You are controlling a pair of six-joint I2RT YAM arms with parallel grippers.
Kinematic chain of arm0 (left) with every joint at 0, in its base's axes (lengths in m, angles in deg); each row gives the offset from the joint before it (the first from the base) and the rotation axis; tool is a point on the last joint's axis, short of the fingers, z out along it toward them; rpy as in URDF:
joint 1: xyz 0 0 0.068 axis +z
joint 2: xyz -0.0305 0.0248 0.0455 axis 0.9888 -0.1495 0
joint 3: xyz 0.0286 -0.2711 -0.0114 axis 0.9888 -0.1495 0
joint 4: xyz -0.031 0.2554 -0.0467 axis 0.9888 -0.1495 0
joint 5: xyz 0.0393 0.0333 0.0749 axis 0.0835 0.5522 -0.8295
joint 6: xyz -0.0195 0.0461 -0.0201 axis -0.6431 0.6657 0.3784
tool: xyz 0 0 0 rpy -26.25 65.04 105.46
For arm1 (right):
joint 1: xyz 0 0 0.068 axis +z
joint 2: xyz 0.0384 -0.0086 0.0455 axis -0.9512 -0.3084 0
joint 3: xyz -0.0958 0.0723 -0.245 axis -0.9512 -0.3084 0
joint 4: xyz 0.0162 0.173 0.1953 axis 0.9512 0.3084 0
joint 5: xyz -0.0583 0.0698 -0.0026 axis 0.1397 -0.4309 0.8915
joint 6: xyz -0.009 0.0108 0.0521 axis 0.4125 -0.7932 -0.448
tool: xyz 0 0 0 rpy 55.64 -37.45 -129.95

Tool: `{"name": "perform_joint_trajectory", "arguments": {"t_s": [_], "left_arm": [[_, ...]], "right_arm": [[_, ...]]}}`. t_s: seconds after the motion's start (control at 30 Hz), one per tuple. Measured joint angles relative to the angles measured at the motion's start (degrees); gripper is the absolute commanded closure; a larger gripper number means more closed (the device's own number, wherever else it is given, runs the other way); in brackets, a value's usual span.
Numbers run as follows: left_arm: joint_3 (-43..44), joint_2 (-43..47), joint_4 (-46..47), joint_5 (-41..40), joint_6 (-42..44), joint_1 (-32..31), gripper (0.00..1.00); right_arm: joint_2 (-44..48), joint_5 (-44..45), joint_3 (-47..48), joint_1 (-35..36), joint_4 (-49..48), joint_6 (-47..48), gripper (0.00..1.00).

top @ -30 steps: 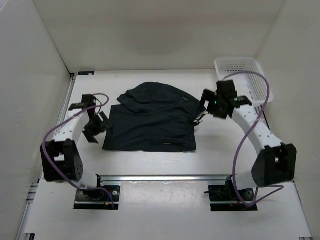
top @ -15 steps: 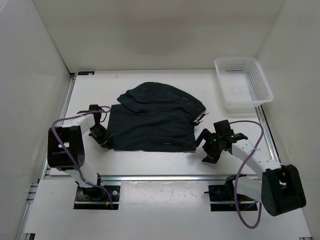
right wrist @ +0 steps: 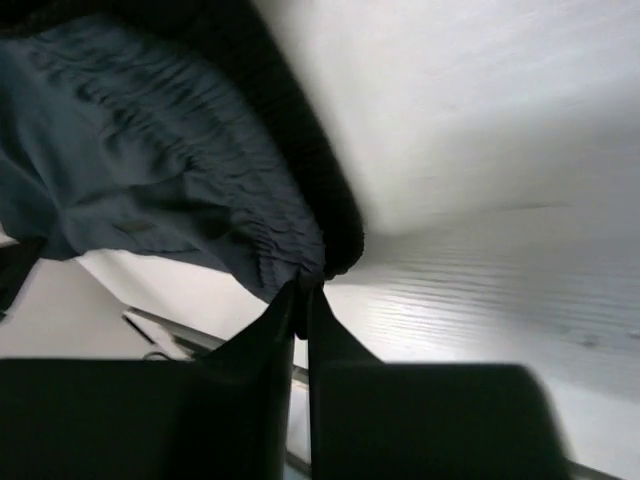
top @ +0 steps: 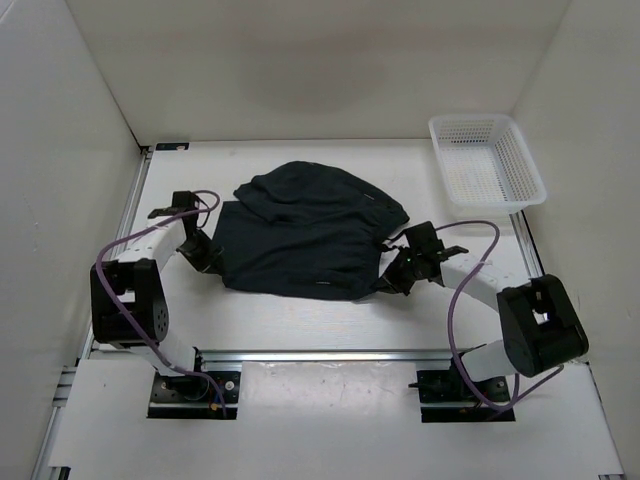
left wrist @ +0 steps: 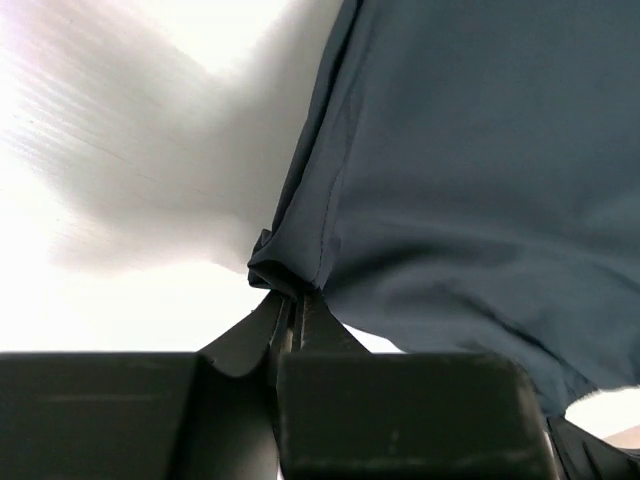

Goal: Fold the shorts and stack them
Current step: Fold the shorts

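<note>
1. The dark navy soft cloth shorts (top: 305,235) lie rumpled on the white table (top: 300,325), between both arms.
2. The left gripper (left wrist: 290,300) is clenched on their near left corner.
3. The right gripper (right wrist: 303,295) is clamped on the gathered right edge.

dark navy shorts (top: 305,240), white mesh basket (top: 487,163)

Soft matt dark navy cloth shorts (top: 305,235), waistband finely gathered, white plastic mesh basket (top: 487,163), smooth matt white counter (top: 300,320), matt black plastic left hand (left wrist: 293,297) and right hand (right wrist: 303,292), dull metal rail (top: 330,355)
</note>
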Motion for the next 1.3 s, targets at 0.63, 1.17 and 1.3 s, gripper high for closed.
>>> {"name": "perform_joint_trajectory", "arguments": {"t_s": [0.63,1.17,1.3], "left_arm": [[5.9,22.9,-12.0,2.3,-0.7,-1.2,0.89],[37.3,9.4,-20.0,3.7,3.1,-7.7,0.89],[52.9,-6.5,-19.1,2.1,5.8,-11.0,0.89]], "right_arm": [[33.0,14.5,7.4,-2.6,32.3,10.3,1.0],[32.4,17.8,16.9,-2.6,45.9,6.3,1.0],[24.3,21.5,20.8,-2.7,43.5,6.6,1.0]]}}
